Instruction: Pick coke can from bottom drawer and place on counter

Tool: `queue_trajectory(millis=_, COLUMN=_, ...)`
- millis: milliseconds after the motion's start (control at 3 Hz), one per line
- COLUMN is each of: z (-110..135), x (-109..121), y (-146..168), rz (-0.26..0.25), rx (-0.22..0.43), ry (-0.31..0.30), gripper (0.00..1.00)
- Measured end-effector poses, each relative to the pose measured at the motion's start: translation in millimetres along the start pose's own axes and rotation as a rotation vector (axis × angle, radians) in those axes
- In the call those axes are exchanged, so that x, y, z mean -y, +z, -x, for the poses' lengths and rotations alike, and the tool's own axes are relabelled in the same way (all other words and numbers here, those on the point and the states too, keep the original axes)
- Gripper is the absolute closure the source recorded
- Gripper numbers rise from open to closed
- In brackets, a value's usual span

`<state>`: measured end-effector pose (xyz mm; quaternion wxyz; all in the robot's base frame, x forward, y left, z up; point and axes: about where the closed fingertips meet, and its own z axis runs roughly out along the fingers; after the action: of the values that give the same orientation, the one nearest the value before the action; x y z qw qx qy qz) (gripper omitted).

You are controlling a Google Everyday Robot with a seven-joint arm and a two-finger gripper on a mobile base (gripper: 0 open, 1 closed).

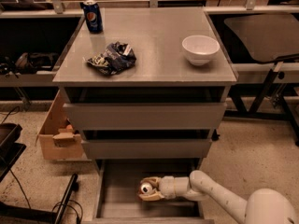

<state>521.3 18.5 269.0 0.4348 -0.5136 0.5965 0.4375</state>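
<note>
A cardboard box (56, 139) sits on the speckled floor left of the cabinet (145, 116). The cabinet's grey tabletop (154, 36) carries a Pepsi can (93, 16) at its back-left corner, a crumpled bag (112, 58), and a white bowl (200, 49) to the right. In the cabinet's open bottom drawer (119, 185), the gripper (144, 189) pinches the coke can (146, 188).
</note>
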Motion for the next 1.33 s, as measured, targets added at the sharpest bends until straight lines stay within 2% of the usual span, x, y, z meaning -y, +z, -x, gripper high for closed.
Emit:
queue_trajectory(millis=333, z=69, x=-11, y=-58, rz=-0.019, rx=0.027, ry=0.024, gripper=1.00)
queue_trajectory(millis=667, z=138, x=-35, y=-114, rz=0.004, rx=0.008, ry=0.095, gripper=1.00)
queue_trajectory(millis=1000, z=213, x=-34, y=-170, rz=0.013, rx=-0.040, ry=0.151, gripper=1.00)
queue_trajectory(millis=1333, z=316, x=-8, y=-230, rz=-0.023, rx=-0.099, ry=0.137, gripper=1.00)
